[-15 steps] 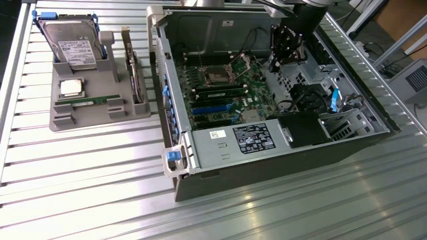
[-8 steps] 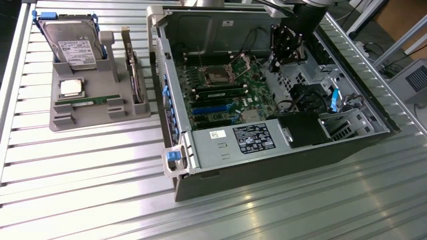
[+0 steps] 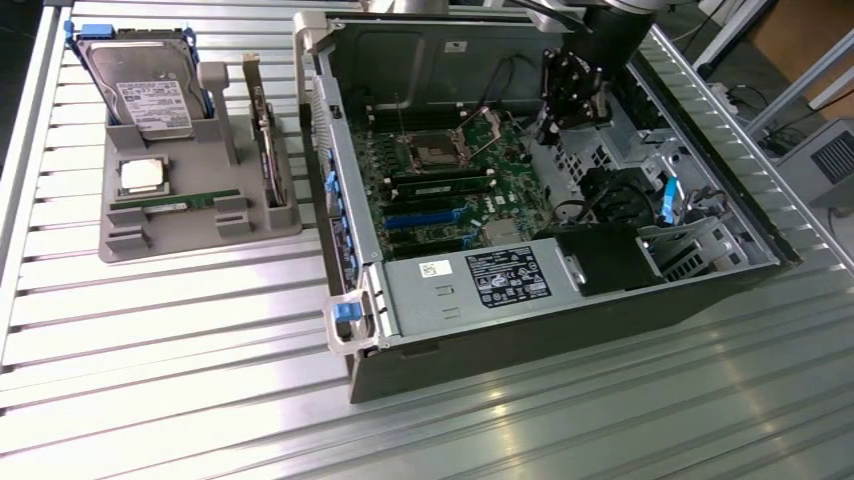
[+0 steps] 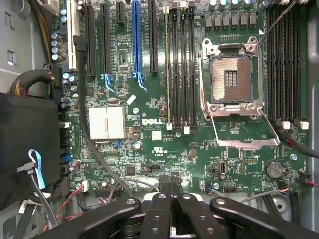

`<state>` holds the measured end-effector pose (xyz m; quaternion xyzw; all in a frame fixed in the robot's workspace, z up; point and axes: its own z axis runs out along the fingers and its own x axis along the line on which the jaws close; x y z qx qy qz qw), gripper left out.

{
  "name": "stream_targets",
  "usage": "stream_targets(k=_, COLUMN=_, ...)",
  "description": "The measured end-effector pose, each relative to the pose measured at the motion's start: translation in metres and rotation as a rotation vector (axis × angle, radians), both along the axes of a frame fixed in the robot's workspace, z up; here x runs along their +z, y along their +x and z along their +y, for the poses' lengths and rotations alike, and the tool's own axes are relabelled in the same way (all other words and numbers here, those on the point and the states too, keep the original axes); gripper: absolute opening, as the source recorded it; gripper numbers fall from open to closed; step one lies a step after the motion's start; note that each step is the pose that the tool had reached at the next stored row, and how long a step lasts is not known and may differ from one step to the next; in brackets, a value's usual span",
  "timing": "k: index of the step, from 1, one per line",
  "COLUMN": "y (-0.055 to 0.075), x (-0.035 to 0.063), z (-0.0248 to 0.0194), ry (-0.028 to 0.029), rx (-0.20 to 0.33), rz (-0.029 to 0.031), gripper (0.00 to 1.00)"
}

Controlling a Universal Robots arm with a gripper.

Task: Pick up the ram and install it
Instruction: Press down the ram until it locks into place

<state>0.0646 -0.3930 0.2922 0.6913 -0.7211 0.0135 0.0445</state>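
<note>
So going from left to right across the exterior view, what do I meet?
Hard drive → processor → upright card → blue handle → CPU socket → power supply label → gripper

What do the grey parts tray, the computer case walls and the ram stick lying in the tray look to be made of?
Parts tray: likely moulded plastic, matte grey, with rounded one-piece holders. Case wall: probably sheet metal, dull grey, with thin folded edges and punched holes. Ram stick: green circuit board, slightly glossy; finer detail is too small to tell.
</note>
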Motion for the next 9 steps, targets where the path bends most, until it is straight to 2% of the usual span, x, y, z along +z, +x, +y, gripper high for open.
stream_targets(k=4, y=0.0000, x=0.0000, z=0.0000, ry=-0.0001, rx=-0.029, rz=0.0000, gripper=0.10)
stream_targets(k=9, y=0.0000, x=0.0000, z=0.0000, ry=-0.0020, rx=-0.092, rz=-0.0001, gripper=0.10)
